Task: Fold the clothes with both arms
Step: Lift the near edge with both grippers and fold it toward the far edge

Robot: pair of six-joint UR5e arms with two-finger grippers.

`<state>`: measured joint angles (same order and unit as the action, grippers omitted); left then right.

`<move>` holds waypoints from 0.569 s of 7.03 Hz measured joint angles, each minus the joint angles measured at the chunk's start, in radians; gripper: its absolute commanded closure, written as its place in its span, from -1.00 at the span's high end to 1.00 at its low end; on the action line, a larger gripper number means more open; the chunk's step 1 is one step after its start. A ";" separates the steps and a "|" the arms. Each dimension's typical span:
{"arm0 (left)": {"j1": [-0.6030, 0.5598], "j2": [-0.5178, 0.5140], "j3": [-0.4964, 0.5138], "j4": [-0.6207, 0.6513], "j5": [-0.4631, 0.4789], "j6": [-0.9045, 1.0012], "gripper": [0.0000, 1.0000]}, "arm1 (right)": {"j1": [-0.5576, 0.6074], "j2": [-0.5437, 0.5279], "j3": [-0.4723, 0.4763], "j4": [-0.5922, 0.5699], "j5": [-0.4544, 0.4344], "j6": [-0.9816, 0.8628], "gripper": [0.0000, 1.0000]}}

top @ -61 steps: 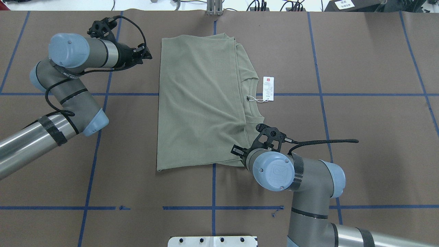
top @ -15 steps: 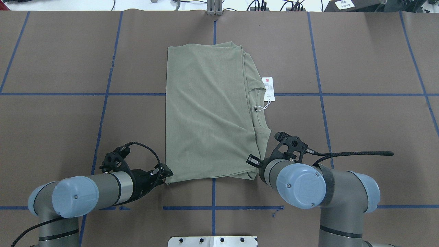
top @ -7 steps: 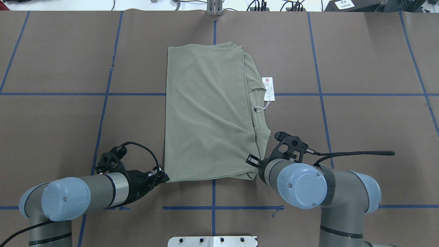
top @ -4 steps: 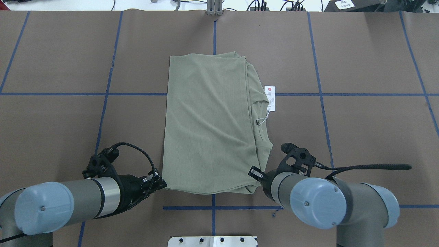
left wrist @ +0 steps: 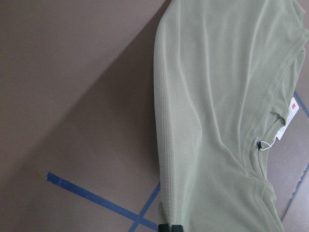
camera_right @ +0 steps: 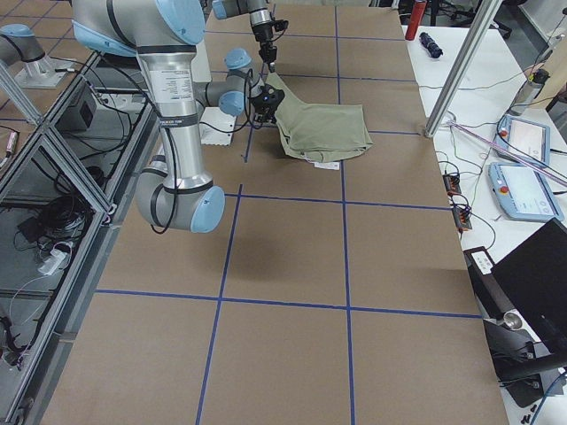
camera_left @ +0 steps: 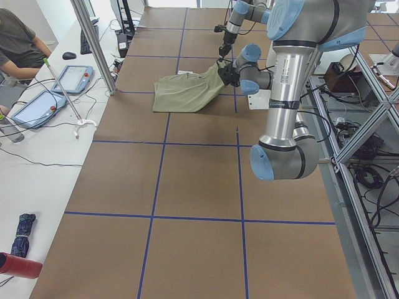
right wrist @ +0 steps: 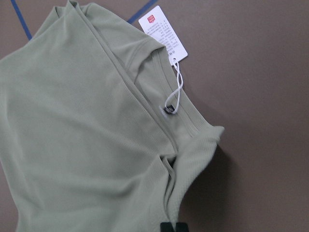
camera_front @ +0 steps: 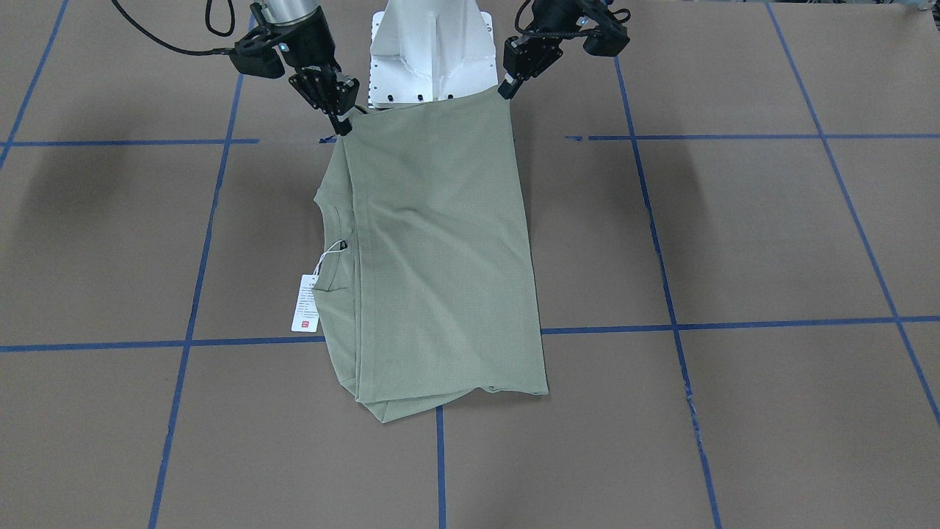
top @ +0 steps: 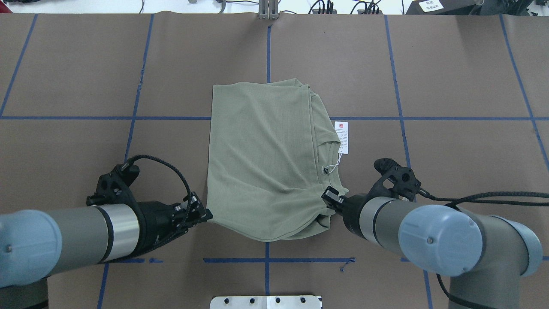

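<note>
Shirt: The sage-green shirt (top: 261, 159) is seen folded into a panel in the middle of the tabletop (top: 450, 86). Its far part lies flat. Its near edge is held raised toward the robot and sags between the two corners.
Left tool: The left tool (top: 207, 213) is clamped on the near corner at the folded side.
Right tool: The right tool (camera_front: 342, 126) is clamped on the near corner at the neckline side. From overhead, its tips are partly hidden by cloth.
Hang tag: The white hang tag (top: 343, 136) lies on the surface just beside the neckline (right wrist: 193, 123) and is tied on by a string.
Handling: The knit is judged light, soft and limp. It can be expected to drape rather than hold shape, and its layers are likely to slide apart.
Where to hold: The corners are best pinched through all layers and kept level and spread, so that the edge is carried taut.
</note>
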<state>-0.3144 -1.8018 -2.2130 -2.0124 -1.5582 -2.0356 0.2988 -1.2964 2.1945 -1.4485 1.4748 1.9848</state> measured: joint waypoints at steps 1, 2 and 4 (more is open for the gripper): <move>-0.098 -0.077 0.091 0.006 -0.012 0.055 -1.00 | 0.092 0.070 -0.080 0.000 0.054 -0.039 -1.00; -0.200 -0.155 0.200 0.006 -0.031 0.117 -1.00 | 0.179 0.145 -0.178 0.003 0.104 -0.079 -1.00; -0.342 -0.260 0.378 -0.012 -0.061 0.224 -1.00 | 0.297 0.288 -0.387 0.012 0.159 -0.145 -1.00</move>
<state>-0.6568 -2.0615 -1.8346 -2.0240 -1.6194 -1.8117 0.5960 -1.0087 1.8072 -1.4368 1.6340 1.8398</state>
